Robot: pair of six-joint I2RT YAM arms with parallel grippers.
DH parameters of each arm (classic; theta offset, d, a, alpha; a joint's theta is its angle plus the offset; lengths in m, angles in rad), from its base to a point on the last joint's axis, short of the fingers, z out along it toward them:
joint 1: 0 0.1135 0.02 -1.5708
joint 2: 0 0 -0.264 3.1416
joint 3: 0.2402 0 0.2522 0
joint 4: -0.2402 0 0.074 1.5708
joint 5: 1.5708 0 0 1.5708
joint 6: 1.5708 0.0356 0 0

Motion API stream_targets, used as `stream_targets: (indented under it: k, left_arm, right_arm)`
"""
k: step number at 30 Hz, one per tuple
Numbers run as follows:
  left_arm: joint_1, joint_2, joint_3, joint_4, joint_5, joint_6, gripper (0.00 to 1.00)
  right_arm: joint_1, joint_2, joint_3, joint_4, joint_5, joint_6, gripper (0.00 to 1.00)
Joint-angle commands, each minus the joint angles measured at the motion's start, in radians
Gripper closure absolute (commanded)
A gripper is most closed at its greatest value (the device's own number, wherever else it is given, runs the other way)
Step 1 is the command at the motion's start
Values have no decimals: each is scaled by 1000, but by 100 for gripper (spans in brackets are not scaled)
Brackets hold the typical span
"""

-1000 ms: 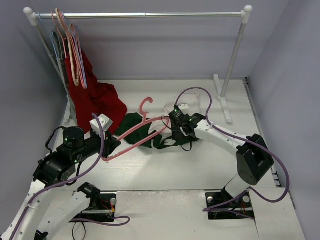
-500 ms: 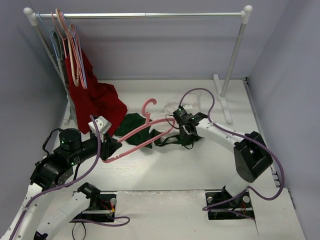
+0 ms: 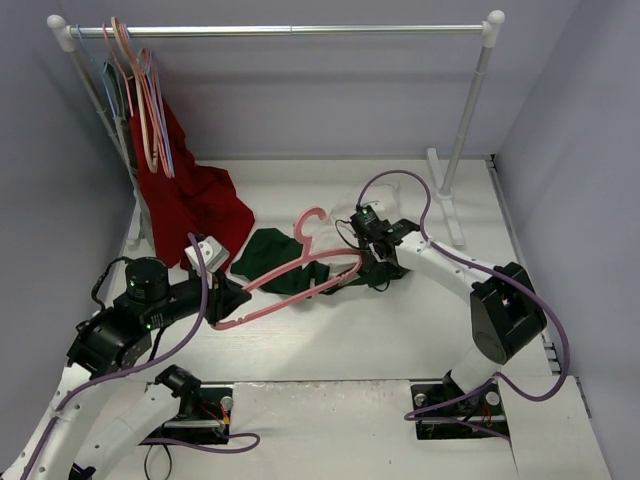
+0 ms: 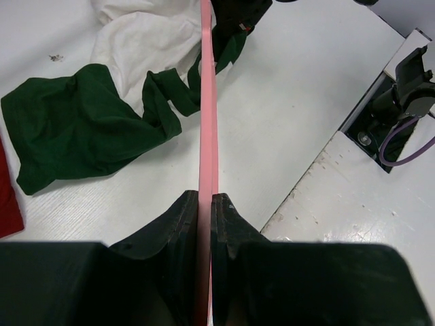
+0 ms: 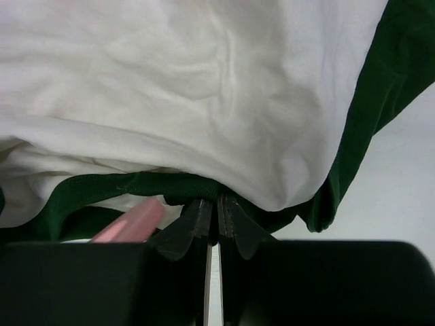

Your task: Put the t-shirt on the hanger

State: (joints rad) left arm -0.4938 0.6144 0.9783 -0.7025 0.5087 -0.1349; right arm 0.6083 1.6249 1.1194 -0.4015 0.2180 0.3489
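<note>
The t-shirt (image 3: 270, 256), white with dark green sleeves, lies crumpled mid-table; it also shows in the left wrist view (image 4: 81, 122) and fills the right wrist view (image 5: 204, 88). The pink hanger (image 3: 300, 270) is held slanted above the table, hook (image 3: 308, 222) pointing away. My left gripper (image 3: 222, 300) is shut on the hanger's lower left end (image 4: 207, 136). My right gripper (image 3: 372, 262) is shut on the shirt's green collar edge (image 5: 170, 187), beside the hanger's right end (image 5: 129, 224), whose tip goes in under the green edge.
A clothes rail (image 3: 290, 30) spans the back, with several hangers (image 3: 140, 100) and a red garment (image 3: 185, 190) hanging at its left end. The rail's right post (image 3: 465, 120) stands behind my right arm. Walls close in left and right.
The hanger has moved to the right, toward the shirt's collar. My right gripper has shifted right and away, and has closed on the collar. My left gripper has followed slightly rightward.
</note>
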Motion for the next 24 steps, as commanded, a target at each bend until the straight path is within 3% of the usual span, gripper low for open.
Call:
stream_targets:
  k: [1, 14, 24]
  left_arm:
    - [-8, 11, -1, 113, 45, -12, 100]
    - [-11, 8, -76, 175, 48, -15, 100]
    - [-11, -27, -220, 490, 119, -32, 100]
  right_arm:
    - [-1, -43, 57, 20, -6, -27, 95]
    - [-5, -62, 98, 1, -20, -68, 96]
    - [-4, -149, 193, -8, -55, -247, 97]
